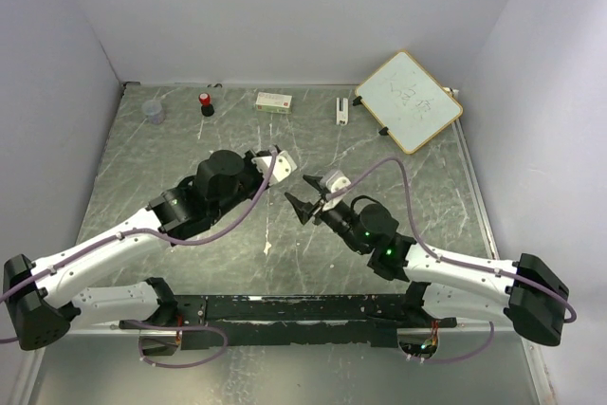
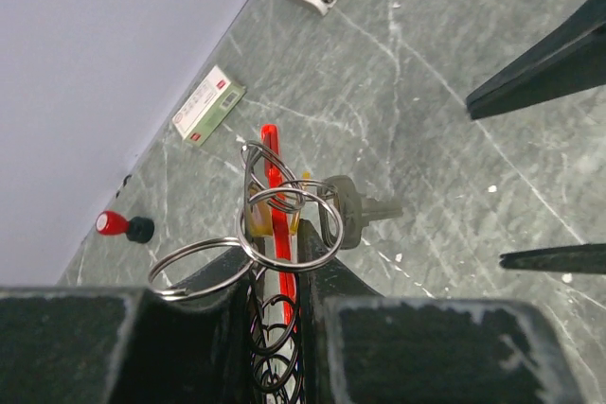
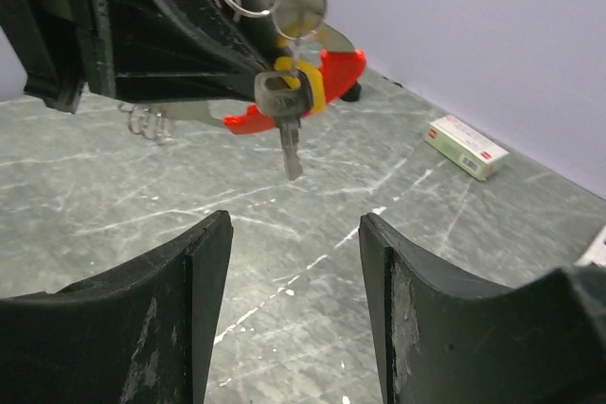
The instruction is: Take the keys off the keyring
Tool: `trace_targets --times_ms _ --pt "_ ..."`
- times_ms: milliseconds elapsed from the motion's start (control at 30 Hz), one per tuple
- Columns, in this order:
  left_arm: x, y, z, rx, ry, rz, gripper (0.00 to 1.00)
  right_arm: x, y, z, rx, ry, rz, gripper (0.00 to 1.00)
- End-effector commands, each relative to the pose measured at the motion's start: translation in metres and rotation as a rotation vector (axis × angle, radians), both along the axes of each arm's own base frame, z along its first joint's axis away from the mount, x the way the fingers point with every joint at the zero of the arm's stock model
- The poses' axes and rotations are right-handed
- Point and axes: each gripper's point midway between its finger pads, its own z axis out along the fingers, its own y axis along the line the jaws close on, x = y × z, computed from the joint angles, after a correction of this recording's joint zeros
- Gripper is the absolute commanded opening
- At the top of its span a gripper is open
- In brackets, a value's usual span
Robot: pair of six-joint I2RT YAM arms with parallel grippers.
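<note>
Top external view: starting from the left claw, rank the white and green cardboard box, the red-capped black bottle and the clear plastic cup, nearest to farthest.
Measured from the left claw:
1. The white and green cardboard box, by the back wall, almost straight beyond the claw.
2. The red-capped black bottle, by the back wall, further left.
3. The clear plastic cup, near the back left corner.

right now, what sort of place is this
Most likely a robot test cell: a grey marbled table boxed in by plain pale walls, the left arm and right arm bolted at its near edge, and unrelated props lined along the back, a whiteboard, a small box, a red-capped bottle.
</note>
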Motion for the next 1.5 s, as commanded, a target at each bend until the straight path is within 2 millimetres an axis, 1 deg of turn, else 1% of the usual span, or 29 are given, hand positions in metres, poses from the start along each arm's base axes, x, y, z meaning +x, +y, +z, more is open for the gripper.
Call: trace_targets --times_ms 0,67,167,300,400,567,700,833,1000,1133,1267,1467 --pt "-0.018 -0.012 0.015 0.001 -0.007 -0.087 0.07 -0.020 0.006 0.042 0.140 -0.141 0.116 0.55" --pt "-0.025 -0.016 0.021 -0.015 -0.012 -0.108 0.07 -0.020 0.004 0.048 0.152 -0.161 0.112 0.54" --pt "-0.035 -0.020 0.027 -0.029 -0.016 -0.155 0.07 -0.020 -0.002 0.052 0.157 -0.187 0.096 0.54" --pt "-0.049 -0.025 0.035 -0.048 -0.027 -0.226 0.07 -0.022 0.004 0.054 0.125 -0.186 0.123 0.55" --pt "-0.056 -0.022 0.043 -0.079 -0.055 -0.243 0.07 -0.024 0.009 0.051 0.105 -0.166 0.147 0.54" --pt "-0.069 -0.021 0.055 -0.121 -0.076 -0.304 0.07 -0.030 0.009 0.047 0.112 -0.149 0.180 0.53" --pt "-0.076 -0.019 0.060 -0.138 -0.089 -0.332 0.07 -0.039 0.014 0.050 0.118 -0.151 0.237 0.50" --pt "-0.081 -0.018 0.063 -0.153 -0.094 -0.353 0.07 -0.048 0.020 0.057 0.119 -0.162 0.293 0.49" --pt "-0.082 -0.019 0.057 -0.141 -0.078 -0.359 0.07 -0.056 0.026 0.067 0.118 -0.179 0.350 0.47" --pt "-0.082 -0.023 0.047 -0.112 -0.047 -0.373 0.07 -0.057 0.026 0.073 0.122 -0.193 0.353 0.47" --pt "-0.080 -0.027 0.042 -0.099 -0.035 -0.377 0.07 -0.058 0.029 0.076 0.117 -0.199 0.368 0.47" --pt "-0.086 -0.028 0.044 -0.114 -0.035 -0.405 0.07 -0.057 0.030 0.077 0.109 -0.204 0.366 0.47"
